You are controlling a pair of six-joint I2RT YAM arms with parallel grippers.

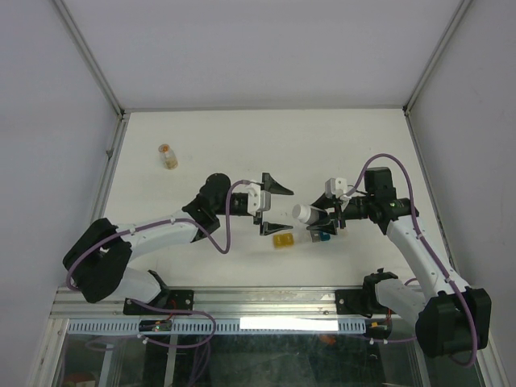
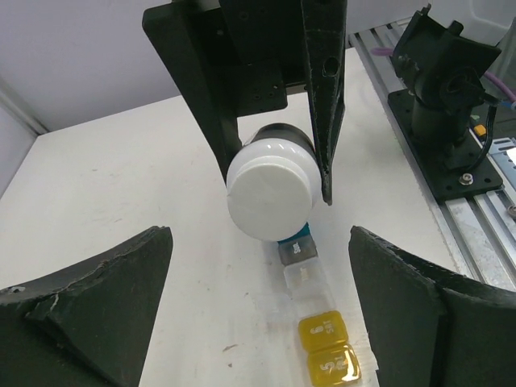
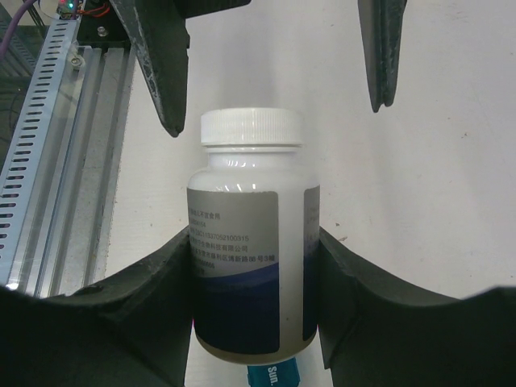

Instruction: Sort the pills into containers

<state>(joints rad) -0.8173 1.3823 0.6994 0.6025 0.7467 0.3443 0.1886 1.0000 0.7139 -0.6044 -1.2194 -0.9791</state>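
The containers are a short strip (image 1: 300,239) on the table with a yellow end (image 1: 282,239), clear middle cells and a teal end (image 1: 321,237). In the left wrist view its yellow cells (image 2: 326,347) lie low between my fingers. My right gripper (image 1: 324,216) is shut on a white-capped bottle (image 1: 306,214) with a grey-and-blue label (image 3: 250,258), held level well above the strip. Its cap (image 2: 270,189) faces my left gripper (image 1: 278,207), which is open and empty a short gap away. The teal cell (image 3: 272,376) peeks out under the bottle. No loose pills show.
A small vial with an orange top (image 1: 168,156) stands on the white table at the back left. Grey walls enclose the table on three sides. A metal rail (image 1: 266,300) with the arm bases runs along the near edge.
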